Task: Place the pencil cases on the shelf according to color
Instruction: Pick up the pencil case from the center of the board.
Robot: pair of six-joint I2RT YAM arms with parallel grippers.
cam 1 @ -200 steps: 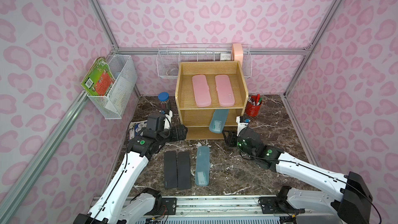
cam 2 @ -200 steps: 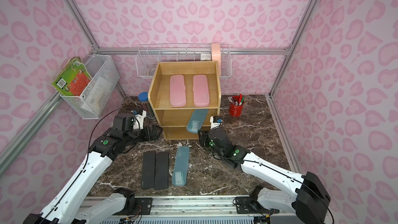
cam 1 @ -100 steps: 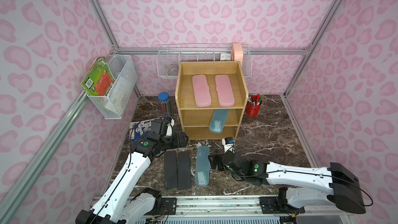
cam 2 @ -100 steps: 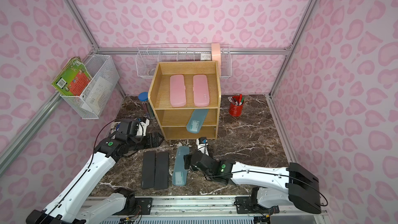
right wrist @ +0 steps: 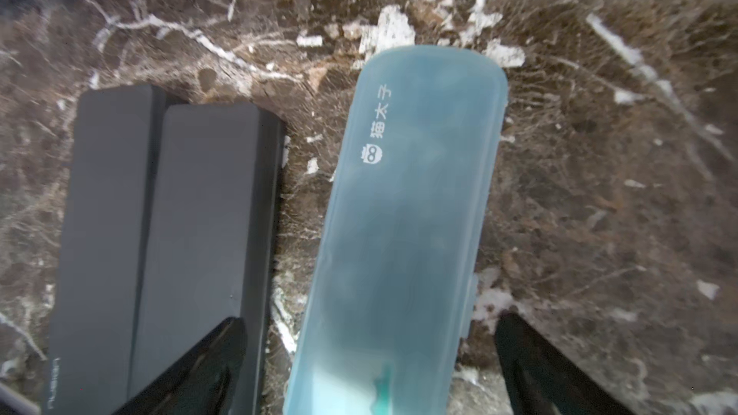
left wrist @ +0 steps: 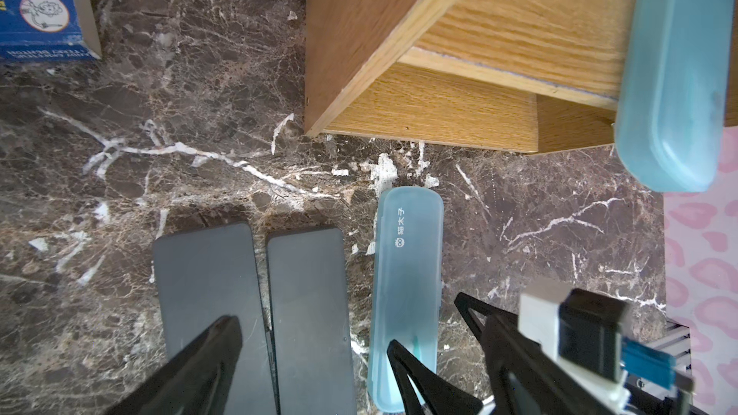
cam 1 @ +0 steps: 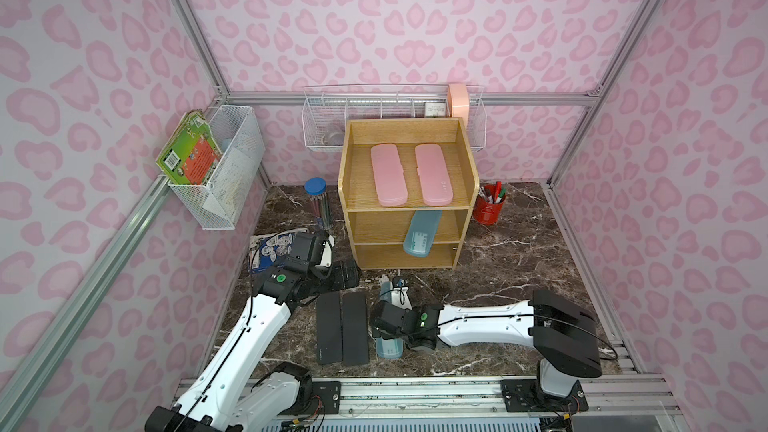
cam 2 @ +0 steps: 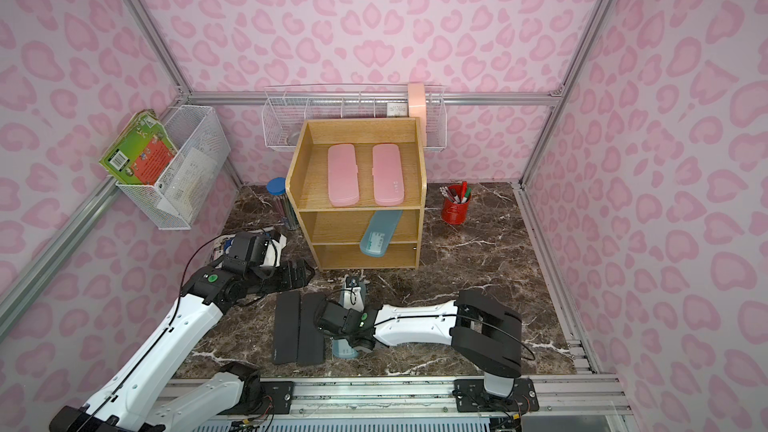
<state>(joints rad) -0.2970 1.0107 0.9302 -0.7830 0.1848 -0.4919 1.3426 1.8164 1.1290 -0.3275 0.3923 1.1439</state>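
Note:
Two pink pencil cases (cam 1: 388, 174) (cam 1: 433, 174) lie on top of the oak shelf (cam 1: 399, 253). A teal case (cam 1: 422, 230) sticks out askew from the middle tier. Two black cases (cam 1: 328, 328) (cam 1: 354, 328) lie side by side on the marble. Right of them lies another teal case (right wrist: 407, 213). My right gripper (right wrist: 369, 337) is open, one finger on each side of this case and clear of it. My left gripper (cam 1: 343, 278) hangs open just beyond the black cases (left wrist: 207, 273), with one fingertip (left wrist: 223, 333) showing over them.
A clear pencil tube with a blue lid (cam 1: 316, 189) stands left of the shelf and a red pen cup (cam 1: 490, 205) to its right. A blue booklet (cam 1: 270, 247) lies by my left arm. White wire baskets (cam 1: 224, 176) (cam 1: 328, 126) hang on the walls.
My right gripper has pulled back from the shelf front to the teal case on the marble, and its jaws have opened wide. My left gripper has shifted slightly toward the black cases.

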